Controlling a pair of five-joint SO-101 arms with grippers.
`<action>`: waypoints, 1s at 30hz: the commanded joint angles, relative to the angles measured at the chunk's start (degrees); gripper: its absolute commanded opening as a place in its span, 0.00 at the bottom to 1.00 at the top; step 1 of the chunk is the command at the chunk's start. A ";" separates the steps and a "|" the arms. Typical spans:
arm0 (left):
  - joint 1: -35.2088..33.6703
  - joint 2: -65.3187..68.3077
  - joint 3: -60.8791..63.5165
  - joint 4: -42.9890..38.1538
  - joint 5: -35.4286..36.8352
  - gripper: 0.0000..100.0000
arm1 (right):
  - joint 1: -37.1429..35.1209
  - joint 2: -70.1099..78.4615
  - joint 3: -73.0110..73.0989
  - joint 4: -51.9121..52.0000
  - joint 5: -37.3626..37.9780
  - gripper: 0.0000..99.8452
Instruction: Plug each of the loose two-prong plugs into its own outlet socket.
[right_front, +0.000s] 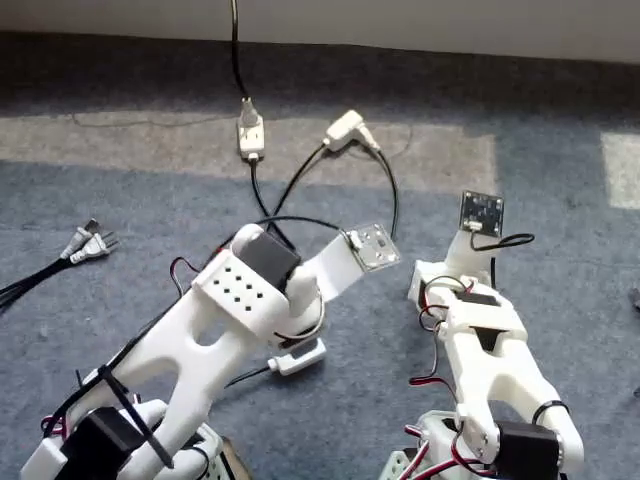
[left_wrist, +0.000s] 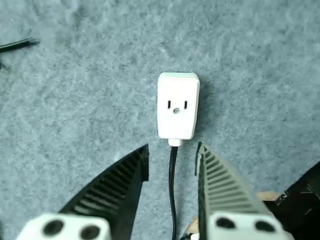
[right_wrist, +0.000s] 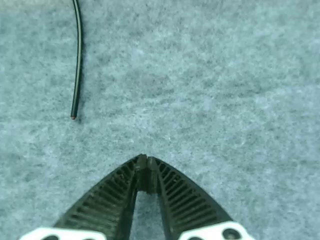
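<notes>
Nothing legible out here, no words, numbers or labels to read off. The outlet socket (left_wrist: 178, 106), sitting just ahead of the left gripper (left_wrist: 172, 150), shows a plain white face: two slots, one small screw, no lettering.

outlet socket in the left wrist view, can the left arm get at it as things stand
Probably yes. The left gripper hangs open just short of the outlet socket, face up on the carpet. Only its own black cord runs between the fingers.
</notes>
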 joint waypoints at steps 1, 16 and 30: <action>1.54 -0.66 6.90 -9.05 0.70 0.17 | -0.13 -0.57 -2.33 0.04 0.62 0.01; -9.54 -0.13 27.74 -43.60 -5.54 0.17 | -0.13 -0.57 -2.42 0.04 0.62 0.01; -15.43 -0.13 28.62 -49.93 -7.21 0.17 | -0.48 -0.31 -2.68 -0.04 0.62 0.01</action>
